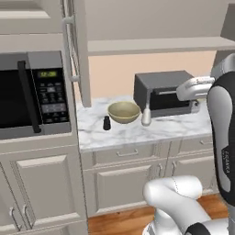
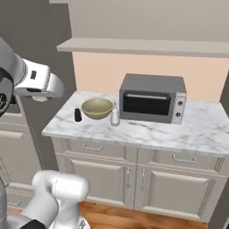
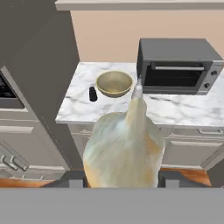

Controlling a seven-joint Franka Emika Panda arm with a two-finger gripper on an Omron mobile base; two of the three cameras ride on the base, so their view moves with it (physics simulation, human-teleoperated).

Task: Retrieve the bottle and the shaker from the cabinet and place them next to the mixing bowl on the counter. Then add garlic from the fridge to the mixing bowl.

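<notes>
Centrally in the left base view, the mixing bowl (image 1: 123, 112) sits on the marble surface (image 1: 183, 128). The black shaker (image 1: 106, 123) stands just to its left and the whitish bottle (image 1: 146, 114) upright just to its right, in front of the toaster oven (image 1: 163, 94). A microwave (image 1: 32, 94) fills the left of the frame, and the robot's white arm crosses the right edge.

Over in the right base view, the same row lies left of centre: shaker (image 2: 78, 115), mixing bowl (image 2: 97, 108), then bottle (image 2: 115, 117), all near the toaster oven (image 2: 152, 98) on the surface (image 2: 179, 129).

Closest in, the hand view has the tool (image 3: 120, 179) at the bottom of the frame, its dark tips narrowed on either side of a pale garlic (image 3: 122, 148) bulb whose pointed stem rises towards the whitish bottle. The shaker (image 3: 92, 93) stands left of the bowl and the toaster oven (image 3: 179, 65) sits at upper right.
</notes>
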